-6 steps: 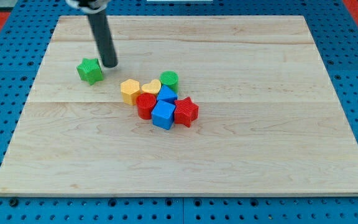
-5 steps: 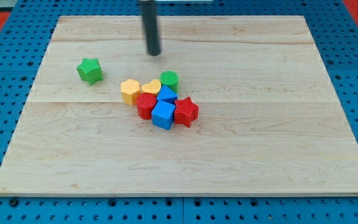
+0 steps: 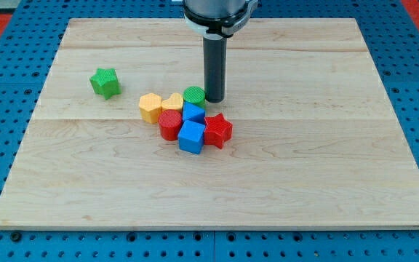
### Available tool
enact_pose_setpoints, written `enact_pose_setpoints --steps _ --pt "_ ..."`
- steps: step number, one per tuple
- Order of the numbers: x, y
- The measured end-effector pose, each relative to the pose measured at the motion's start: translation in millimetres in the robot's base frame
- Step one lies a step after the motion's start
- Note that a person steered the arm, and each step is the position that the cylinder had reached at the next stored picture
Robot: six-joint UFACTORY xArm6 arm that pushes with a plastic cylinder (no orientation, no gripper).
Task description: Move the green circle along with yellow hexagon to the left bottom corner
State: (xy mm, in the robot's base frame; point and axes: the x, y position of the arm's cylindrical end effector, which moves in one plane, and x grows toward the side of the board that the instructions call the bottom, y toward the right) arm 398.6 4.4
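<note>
The green circle sits at the top of a tight cluster near the board's middle. The yellow hexagon is at the cluster's left end, with a yellow heart between it and the green circle. My tip stands right against the green circle's right side. The rod rises straight up to the view's top.
Below the yellow blocks lie a red cylinder-like block, two blue blocks and a red star. A green star lies alone at the upper left. The wooden board rests on a blue pegboard.
My tip moved from beside the green star, across the top of the board, down to the green circle's right side. The green circle and yellow blocks have shifted slightly left.
</note>
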Motion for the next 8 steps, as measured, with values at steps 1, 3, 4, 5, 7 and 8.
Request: enact_pose_setpoints --steps 1,3,4,5,7,8 --pt "9.7 -35.8" --pt "10.2 -91.9" --pt "49.0 -118.4" --pt "36.5 -132.1" --pt "-25.9 -156.5" --pt "-12.7 -196.3"
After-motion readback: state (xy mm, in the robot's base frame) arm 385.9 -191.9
